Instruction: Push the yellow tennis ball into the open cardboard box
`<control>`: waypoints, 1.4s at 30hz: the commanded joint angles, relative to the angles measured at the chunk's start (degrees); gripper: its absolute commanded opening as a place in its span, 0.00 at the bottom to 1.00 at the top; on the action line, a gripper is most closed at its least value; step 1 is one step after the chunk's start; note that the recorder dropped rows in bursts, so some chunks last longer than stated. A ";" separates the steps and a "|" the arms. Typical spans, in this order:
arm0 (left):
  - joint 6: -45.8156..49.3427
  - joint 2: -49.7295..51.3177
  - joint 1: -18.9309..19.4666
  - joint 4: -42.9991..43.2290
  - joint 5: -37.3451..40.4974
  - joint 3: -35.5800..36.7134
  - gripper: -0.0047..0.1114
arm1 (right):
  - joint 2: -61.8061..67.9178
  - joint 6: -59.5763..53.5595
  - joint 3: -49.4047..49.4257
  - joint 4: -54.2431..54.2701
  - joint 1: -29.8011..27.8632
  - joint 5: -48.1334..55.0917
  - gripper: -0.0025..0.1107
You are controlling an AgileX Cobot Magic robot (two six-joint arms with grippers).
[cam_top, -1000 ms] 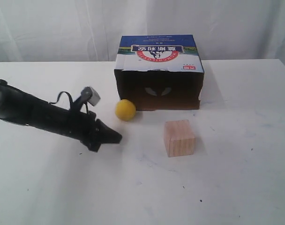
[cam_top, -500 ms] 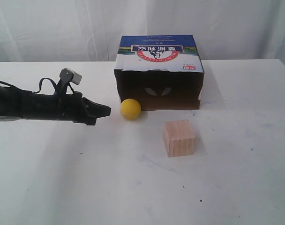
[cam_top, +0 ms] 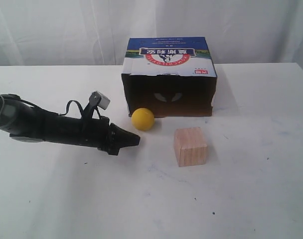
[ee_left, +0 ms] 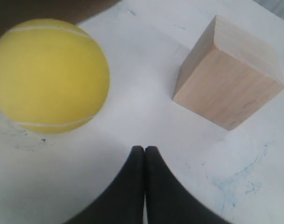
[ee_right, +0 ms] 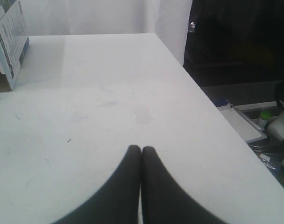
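The yellow tennis ball rests on the white table just in front of the left part of the dark opening of the open cardboard box, which lies on its side with the blue-and-white print on top. My left gripper is shut with nothing in it, low over the table, its tip a short way in front of the ball and apart from it. My right gripper is shut and empty over bare table; the exterior view does not show it.
A light wooden cube stands right of the left gripper's tip, in front of the box. The table's right edge runs close to the right gripper. A corner of the box shows in the right wrist view.
The left arm swung up and back, then came down and forward toward the ball. The ball rolled a little to the right along the box front.
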 commanded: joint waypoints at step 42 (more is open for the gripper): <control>-3.92 -17.23 1.24 -3.21 -45.89 4.80 0.04 | -0.34 0.10 0.14 -0.20 0.02 -0.73 0.02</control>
